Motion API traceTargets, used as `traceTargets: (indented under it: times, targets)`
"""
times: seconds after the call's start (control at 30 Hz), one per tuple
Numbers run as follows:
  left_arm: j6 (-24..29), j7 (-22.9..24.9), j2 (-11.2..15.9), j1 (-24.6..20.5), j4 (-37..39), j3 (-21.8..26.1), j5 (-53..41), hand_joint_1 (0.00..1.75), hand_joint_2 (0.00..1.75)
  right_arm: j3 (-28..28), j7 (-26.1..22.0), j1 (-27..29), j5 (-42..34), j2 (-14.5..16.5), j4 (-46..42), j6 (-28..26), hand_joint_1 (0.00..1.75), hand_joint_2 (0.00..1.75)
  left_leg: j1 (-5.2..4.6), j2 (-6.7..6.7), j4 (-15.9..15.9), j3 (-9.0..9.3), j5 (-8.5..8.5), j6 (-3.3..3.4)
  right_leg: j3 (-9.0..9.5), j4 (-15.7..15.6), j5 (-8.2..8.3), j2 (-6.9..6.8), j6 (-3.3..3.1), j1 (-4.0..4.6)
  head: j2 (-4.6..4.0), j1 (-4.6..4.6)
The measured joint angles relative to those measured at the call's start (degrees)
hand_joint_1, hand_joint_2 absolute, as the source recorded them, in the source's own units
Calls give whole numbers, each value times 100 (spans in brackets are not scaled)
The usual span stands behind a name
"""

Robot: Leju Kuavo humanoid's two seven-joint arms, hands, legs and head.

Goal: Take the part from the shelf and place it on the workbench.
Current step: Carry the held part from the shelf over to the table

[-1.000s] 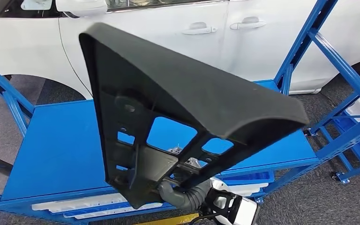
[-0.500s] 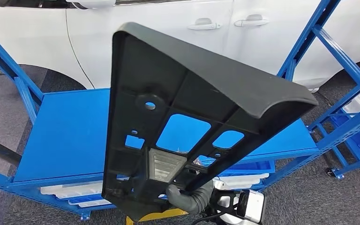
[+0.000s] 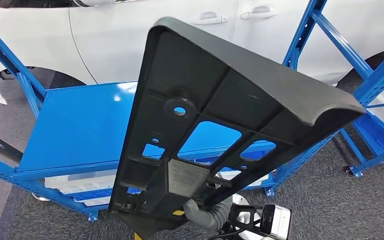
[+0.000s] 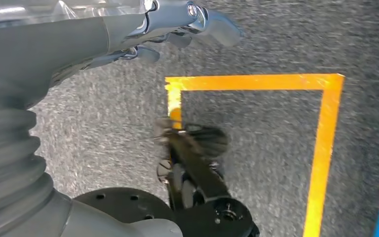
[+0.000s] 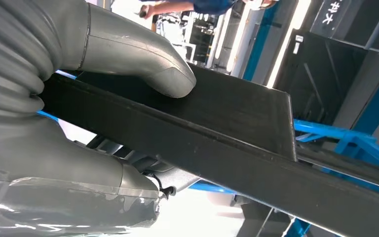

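Note:
A large black plastic part, ribbed with cut-out windows on its underside, is held up steeply in front of me in the head view. My right hand grips its lower end from below. In the right wrist view the thick grey thumb presses on the part. Behind the part lies the blue shelf, its top bare where it shows. My left hand hangs over the grey floor, fingers apart and holding nothing.
A white car stands just behind the shelf. Blue rack uprights rise at the right. White trays sit on the level under the shelf's top board. Yellow tape marks the carpet floor.
The whole view has shifted, so the camera has moved. The part now leans over more and is further right in the picture, still gripped by my right hand.

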Motion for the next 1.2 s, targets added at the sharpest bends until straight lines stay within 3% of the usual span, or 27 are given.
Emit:
traceTargets:
  times: [0.03, 0.1, 0.13, 0.2, 0.27, 0.3, 0.33, 0.37, 0.43, 0.47, 0.5, 0.53, 0.6, 0.67, 0.7, 0.77, 0.8, 0.83, 0.87, 0.93, 0.97, 1.0, 1.03, 1.07, 1.1, 1.13, 1.2]
  targets:
    - [-4, 0, 8, -1, 0, -2, 1, 0, 175, -23, 0, 11, -10, 4, -1, 24, 175, 175, 0, 0, -58, 160, 138, 9, -90, 24, 53, -2, 4, 11, 0, 1]
    - [-16, 0, 26, -10, 0, -5, 1, 0, 175, -75, 0, 38, -20, 20, -23, 59, 175, 175, -9, -1, -721, 737, 356, 58, -247, 81, 149, 0, 25, 30, 0, 0]
    - [-21, -1, 38, -17, 0, -8, 1, 0, 175, -100, -1, 49, -24, 31, -46, 78, 175, 175, -22, -2, -1171, 1048, 332, 87, -299, 108, 189, 1, 46, 39, 0, 2]
    - [-25, -4, 61, -36, 0, -17, 5, 0, 175, -147, -1, 69, -27, 47, -96, 135, 175, 175, -65, -5, -1726, 1377, 199, 144, -339, 126, 276, -7, 109, 37, 0, -1]
    - [-25, -8, 76, -45, 2, -31, 28, 0, 175, -197, -1, 95, -27, 51, -134, 197, 175, 175, -82, 5, -1808, 1356, 261, 210, -352, 111, 361, -11, 182, 16, 0, -12]
    - [-24, -9, 81, -51, 3, -36, 43, 0, 175, -229, 0, 114, -26, 53, -151, 218, 175, 175, -75, 19, -1824, 1315, 325, 254, -384, 145, 315, 1, 215, 6, 0, -17]
    - [-22, -8, 86, -56, 4, -39, 57, 0, 175, -261, 0, 132, -24, 53, -166, 233, 175, 175, -62, 35, -1841, 1258, 401, 299, -441, 260, 159, 15, 245, -2, 0, -4]
    - [-21, -8, 86, -60, 4, -42, 65, 0, 175, -298, 0, 148, -21, 53, -178, 241, 175, 175, -47, 51, -1853, 1181, 481, 330, -525, 492, -104, 27, 274, -13, 0, 8]
    - [-20, -7, 90, -64, 5, -44, 69, 0, 175, -355, -1, 174, -15, 52, -190, 243, 175, 175, -52, 64, -1844, 1002, 624, 356, -714, 1228, -685, 35, 328, -41, 0, 32]
    - [-19, -7, 91, -63, 6, -46, 69, 0, 175, -379, -1, 188, -15, 52, -192, 247, 175, 175, -52, 67, -1833, 906, 695, 351, -761, 1572, -818, 34, 354, -57, 0, 34]
    - [-17, -7, 92, -63, 6, -49, 69, 0, 175, -398, -1, 201, -15, 51, -192, 253, 175, 175, -52, 69, -1816, 809, 761, 343, -739, 1772, -803, 34, 373, -72, 0, 36]
    - [-16, -7, 93, -63, 7, -53, 69, 0, 175, -414, -2, 210, -14, 51, -192, 260, 175, 175, -51, 70, -1791, 714, 820, 330, -624, 1772, -677, 33, 385, -88, 0, 39]
    - [-17, -7, 93, -64, 7, -74, 69, 0, 175, -442, -2, 214, -12, 50, -192, 272, 175, 175, -49, 68, -1722, 541, 915, 292, -86, 1158, -416, 34, 384, -116, 0, 39]
    - [-21, -7, 95, -66, 7, -99, 69, 0, 175, -460, -1, 216, -9, 51, -196, 281, 175, 175, -57, 62, -1656, 430, 990, 234, 474, 339, -455, 39, 338, -102, 0, 35]
    - [-22, -7, 96, -66, 7, -109, 74, 0, 175, -471, -1, 219, -10, 50, -199, 293, 175, 175, -61, 59, -1646, 402, 1034, 199, 604, 112, -518, 43, 301, -82, 0, 41]
    - [-22, -7, 99, -56, 9, -125, 87, 0, 175, -495, -2, 228, -18, 49, -204, 327, 175, 175, -50, 56, -1664, 363, 1137, 123, 578, 11, -484, 41, 201, -57, -1, 54]
    - [-22, -8, 99, -48, 11, -131, 96, 0, 175, -504, -2, 228, -23, 49, -205, 343, 175, 175, -37, 53, -1646, 325, 1113, 91, 528, -6, -418, 31, 149, -59, -1, 61]
    - [-22, -8, 99, -39, 13, -134, 100, 0, 175, -509, -1, 228, -28, 50, -205, 358, 175, 175, -24, 49, -1557, 272, 981, 65, 463, -25, -341, 20, 94, -65, -1, 52]
    - [-22, -9, 100, -31, 15, -136, 104, 0, 175, -512, 0, 229, -33, 52, -205, 370, 175, 175, -14, 46, -1361, 200, 741, 43, 384, -45, -256, 9, 51, -72, -1, 43]
    - [-22, -16, 101, -29, 15, -137, 110, 0, 175, -518, 0, 235, -38, 56, -205, 407, 175, 175, -8, 44, -681, 45, 138, 13, 207, -39, -110, 2, 7, -47, 0, 24]
    - [-21, -21, 103, -29, 15, -137, 116, 0, 175, -524, 0, 239, -38, 56, -205, 422, 175, 175, -7, 44, -324, 1, -35, 1, 112, -30, -40, 1, 4, -33, 0, 23]
    - [-21, -26, 105, -29, 15, -137, 121, 0, 175, -531, 0, 242, -37, 56, -205, 434, 175, 175, -8, 44, -87, 16, -63, -3, 13, -15, 27, -1, 5, -21, 0, 24]
    - [-20, -30, 105, -29, 15, -138, 126, 0, 175, -538, 0, 245, -37, 56, -205, 441, 175, 175, -8, 44, -29, 116, 35, 1, -90, 7, 91, -1, 10, -13, 0, 23]
    - [-20, -32, 106, -31, 15, -138, 128, 0, 175, -548, 0, 247, -37, 57, -205, 442, 175, 175, -9, 44, -176, 311, 198, 12, -190, 32, 150, -1, 20, -7, 0, 24]
    - [-19, -34, 107, -36, 15, -139, 130, 0, 175, -558, 0, 250, -37, 60, -207, 442, 175, 175, -10, 42, -499, 593, 331, 33, -277, 61, 206, 0, 33, -4, 0, 23]
    - [-16, -37, 109, -46, 15, -140, 132, 0, 175, -572, 0, 256, -37, 66, -213, 443, 175, 175, -21, 41, -939, 916, 353, 55, -351, 87, 256, 2, 54, 6, 0, 22]
    - [-8, -46, 117, -63, 15, -142, 138, 0, 175, -607, 0, 275, -33, 85, -234, 447, 175, 175, -51, 36, -1634, 1366, 233, 103, -423, 108, 361, -4, 112, 13, 0, 26]
